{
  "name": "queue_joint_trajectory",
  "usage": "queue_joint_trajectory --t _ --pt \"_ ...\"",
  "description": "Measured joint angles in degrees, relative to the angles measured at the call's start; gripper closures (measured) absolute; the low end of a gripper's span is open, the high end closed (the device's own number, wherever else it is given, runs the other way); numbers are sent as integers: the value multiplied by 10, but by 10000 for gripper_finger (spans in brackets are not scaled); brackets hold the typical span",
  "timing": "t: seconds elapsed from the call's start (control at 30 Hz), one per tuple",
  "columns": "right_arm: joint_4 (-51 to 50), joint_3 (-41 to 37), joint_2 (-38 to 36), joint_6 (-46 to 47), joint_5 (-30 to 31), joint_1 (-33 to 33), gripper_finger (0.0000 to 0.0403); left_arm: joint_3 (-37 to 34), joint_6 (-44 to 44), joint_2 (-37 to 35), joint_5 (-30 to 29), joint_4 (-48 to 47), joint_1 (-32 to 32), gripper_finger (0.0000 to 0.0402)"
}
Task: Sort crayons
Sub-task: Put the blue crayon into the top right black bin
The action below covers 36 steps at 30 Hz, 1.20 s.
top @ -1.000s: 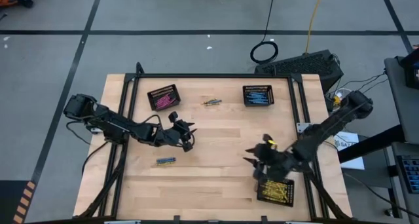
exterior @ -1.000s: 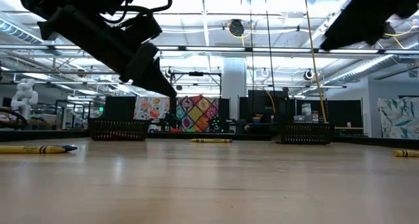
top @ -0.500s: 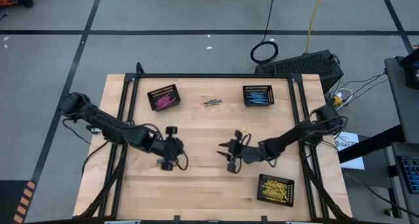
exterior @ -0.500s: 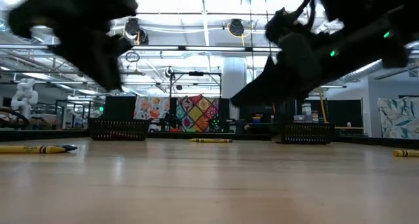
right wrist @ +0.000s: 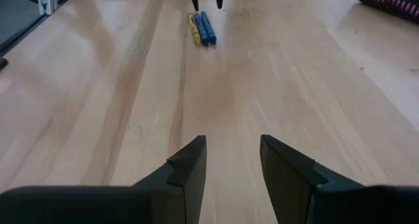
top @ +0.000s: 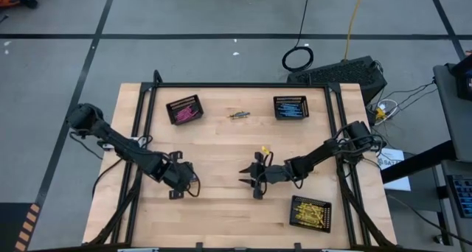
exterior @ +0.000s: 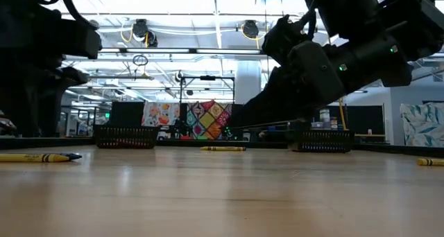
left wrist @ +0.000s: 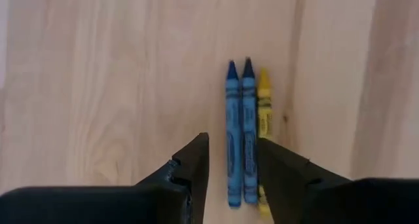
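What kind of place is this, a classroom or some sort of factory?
Probably a robotics lab in a big industrial hall. Two robot arms work at a wooden table holding crayons and black mesh baskets. Cables trail over the taped concrete floor, with ceiling strip lights and more equipment behind.

Bare pale wooden bench (top: 221, 152) lies between the left claw (top: 182, 184) and the right claw (top: 252, 180). Two blue crayons (left wrist: 238, 132) and one yellow crayon (left wrist: 264, 112) lie directly under the left claw's parted fingers.
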Motion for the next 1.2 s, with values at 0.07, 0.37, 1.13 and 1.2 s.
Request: queue_joint_trajectory --t 0.07,0.37,1.13,1.2 --pt "1 0 0 0 0 0 273 -7 -5 0 -15 15 0 272" --pt "1 0 0 0 0 0 273 -40 -12 0 -27 55 0 272" --pt "2 0 0 0 0 0 273 -40 -8 13 -47 79 -4 272" --pt "2 0 0 0 0 0 273 -40 -8 21 -47 80 -4 272"
